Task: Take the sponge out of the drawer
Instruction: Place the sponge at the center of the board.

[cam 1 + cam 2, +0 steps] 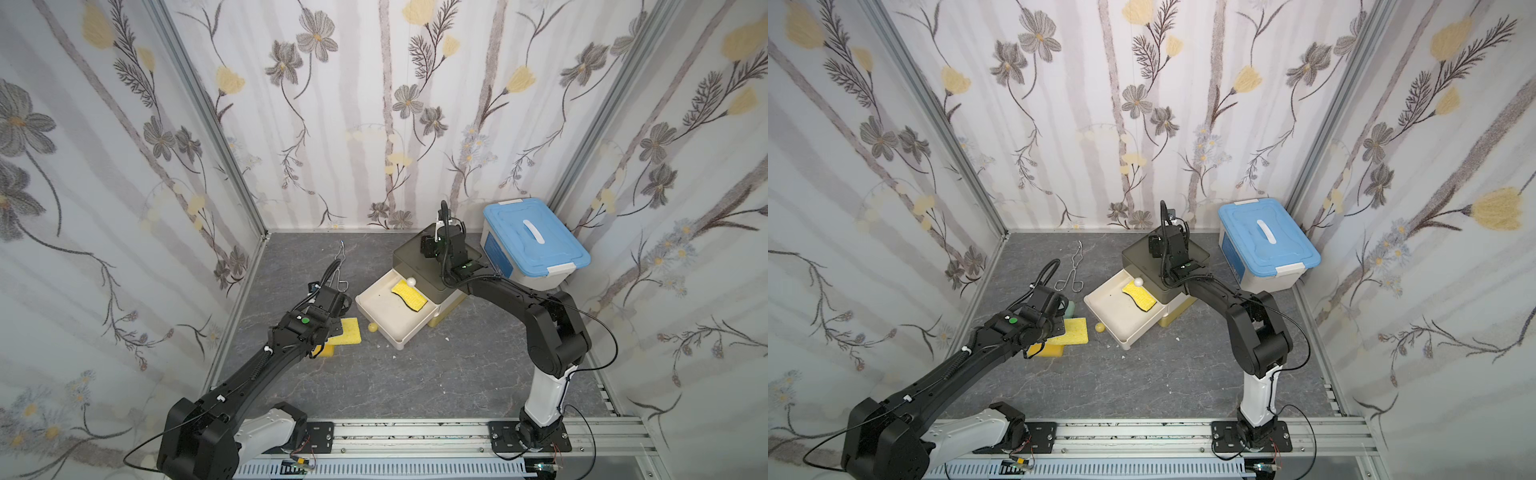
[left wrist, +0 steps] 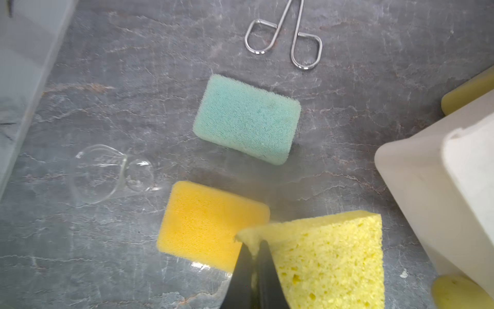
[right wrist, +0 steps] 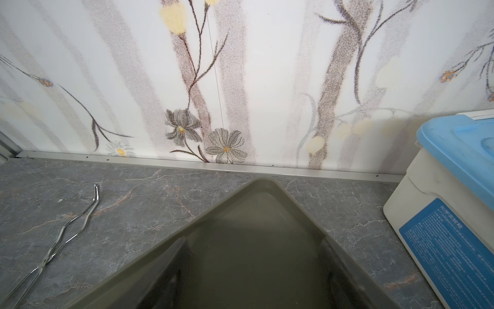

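Though overhead misses it, left wrist shows beaker [image 2: 107, 174].

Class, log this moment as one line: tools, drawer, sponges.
left tool: shut on pale sponge | right tool: at cabinet top, open | drawer: open, scrub sponge inside

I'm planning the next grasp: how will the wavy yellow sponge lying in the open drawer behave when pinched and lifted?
Likely light and squashy: the wavy sponge looks porous, so it should compress. It lies flat, so unlikely to roll. The white ball beside it may roll if nudged.
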Robot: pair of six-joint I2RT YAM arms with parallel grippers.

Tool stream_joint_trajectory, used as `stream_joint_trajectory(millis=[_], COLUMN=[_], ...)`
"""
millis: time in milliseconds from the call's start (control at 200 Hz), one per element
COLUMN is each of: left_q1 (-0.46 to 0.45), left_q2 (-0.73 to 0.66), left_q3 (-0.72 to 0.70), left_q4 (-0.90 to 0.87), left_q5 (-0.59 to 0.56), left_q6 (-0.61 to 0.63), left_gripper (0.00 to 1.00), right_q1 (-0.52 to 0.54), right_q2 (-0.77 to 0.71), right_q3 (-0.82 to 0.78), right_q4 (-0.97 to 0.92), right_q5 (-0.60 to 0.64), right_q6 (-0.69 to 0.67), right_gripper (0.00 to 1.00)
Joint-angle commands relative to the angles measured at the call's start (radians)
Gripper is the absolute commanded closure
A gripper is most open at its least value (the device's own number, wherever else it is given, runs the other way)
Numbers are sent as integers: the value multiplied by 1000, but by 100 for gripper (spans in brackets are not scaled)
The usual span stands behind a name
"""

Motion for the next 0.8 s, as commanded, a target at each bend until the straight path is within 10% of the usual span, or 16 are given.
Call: stream_joint_trajectory(millis=[0, 794], left_q1=[-10, 2], left_q2=[32, 278], left_q3=[-48, -93], left_q4=[171, 457], left_q5=[65, 206], left_q6=[-36, 77], left_gripper=[97, 97], right_q1=[-2, -1], right_q2=[52, 52], right_q3=[-25, -30], right_q4=[-408, -414], right_q5=[-131, -128], right_q6=[94, 94], right_gripper=[23, 24])
